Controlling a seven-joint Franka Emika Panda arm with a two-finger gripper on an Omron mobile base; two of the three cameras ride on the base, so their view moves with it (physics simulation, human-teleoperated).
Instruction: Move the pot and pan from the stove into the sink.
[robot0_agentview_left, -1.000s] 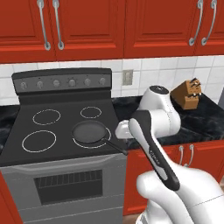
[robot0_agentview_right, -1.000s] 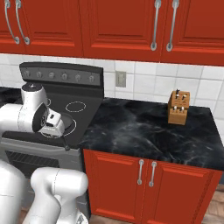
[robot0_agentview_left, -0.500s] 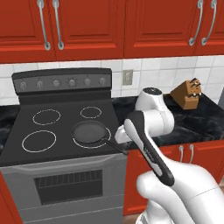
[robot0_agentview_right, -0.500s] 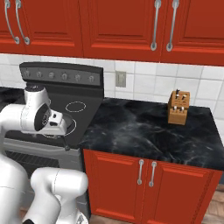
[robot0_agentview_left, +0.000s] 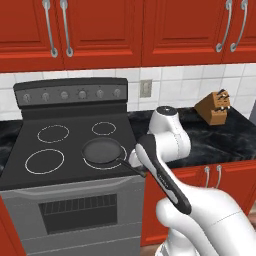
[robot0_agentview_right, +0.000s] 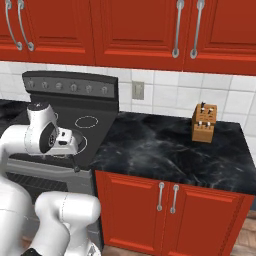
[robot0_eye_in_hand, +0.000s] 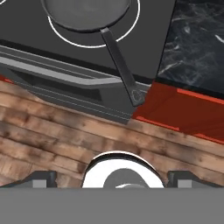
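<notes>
The black pan (robot0_agentview_left: 102, 151) lies on the front right burner of the stove (robot0_agentview_left: 60, 125), its long handle (robot0_agentview_left: 131, 167) pointing to the stove's front right corner. In the hand view the pan (robot0_eye_in_hand: 87, 11) is at the top and its handle (robot0_eye_in_hand: 122, 70) runs down to the oven's front edge. My gripper (robot0_eye_in_hand: 113, 179) hangs open above that front edge, beyond the handle's end, holding nothing. From the right, the gripper (robot0_agentview_right: 70, 146) sits by the stove's front right corner. The pot and the sink are out of view.
Black marbled counter (robot0_agentview_right: 165, 150) runs right of the stove, with a wooden knife block (robot0_agentview_right: 204, 123) by the tiled wall. Red cabinets hang above and stand below. The wooden floor (robot0_eye_in_hand: 52, 131) lies in front of the oven.
The hand has come down and to the left, toward the stove's front right corner and the pan's handle. The jaws stayed open; the pan has not moved.
</notes>
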